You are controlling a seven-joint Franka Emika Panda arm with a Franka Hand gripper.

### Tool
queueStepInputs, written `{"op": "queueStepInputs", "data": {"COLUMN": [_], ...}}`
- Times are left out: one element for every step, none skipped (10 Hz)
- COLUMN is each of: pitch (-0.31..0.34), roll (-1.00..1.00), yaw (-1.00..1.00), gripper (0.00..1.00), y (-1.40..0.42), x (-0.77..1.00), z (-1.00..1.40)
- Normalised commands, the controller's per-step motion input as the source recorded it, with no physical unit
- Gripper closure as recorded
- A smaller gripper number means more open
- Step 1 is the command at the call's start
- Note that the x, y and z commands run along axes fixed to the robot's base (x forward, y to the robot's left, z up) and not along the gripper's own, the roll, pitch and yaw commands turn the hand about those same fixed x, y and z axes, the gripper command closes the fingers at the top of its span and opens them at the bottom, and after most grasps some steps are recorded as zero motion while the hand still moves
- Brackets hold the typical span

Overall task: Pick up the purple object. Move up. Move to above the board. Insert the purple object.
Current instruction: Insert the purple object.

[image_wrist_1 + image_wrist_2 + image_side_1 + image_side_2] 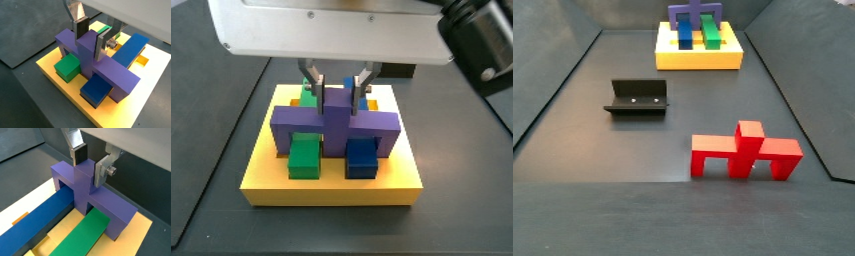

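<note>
The purple object (110, 72) stands on the yellow board (50, 65), its legs straddling the green bar (67, 67) and the blue bar (133, 47). My gripper (91, 44) is over the board, its fingers closed on the top of the purple object's raised stem. The same shows in a wrist view, with gripper (89, 172), purple object (80, 183), blue bar (37, 220) and green bar (83, 235). In a side view the gripper (335, 92) holds the stem above the board (331, 185). The piece (694, 12) and board (700, 58) lie far back.
A red piece (747, 150) of like shape stands on the dark floor near the front right. The black fixture (640, 97) stands left of centre between it and the board. Dark walls rise at the floor's sides.
</note>
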Motion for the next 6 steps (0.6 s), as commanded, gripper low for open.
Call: {"op": "queueStepInputs", "data": {"pitch": [-0.024, -0.066, -0.164, -0.193, -0.203, -0.090], "roll": [-0.36, -0.26, -0.31, -0.14, -0.18, -0.08], "yaw": [0.00, 0.00, 0.00, 0.09, 0.05, 0.02], "gripper": [1.00, 1.00, 1.00, 1.00, 1.00, 1.00], "y": [0.19, 0.17, 0.13, 0.00, 0.00, 0.00], "x": [0.01, -0.01, -0.11, -0.20, -0.27, -0.20], "z": [-0.12, -0.14, -0.24, -0.23, -0.38, -0.47]}}
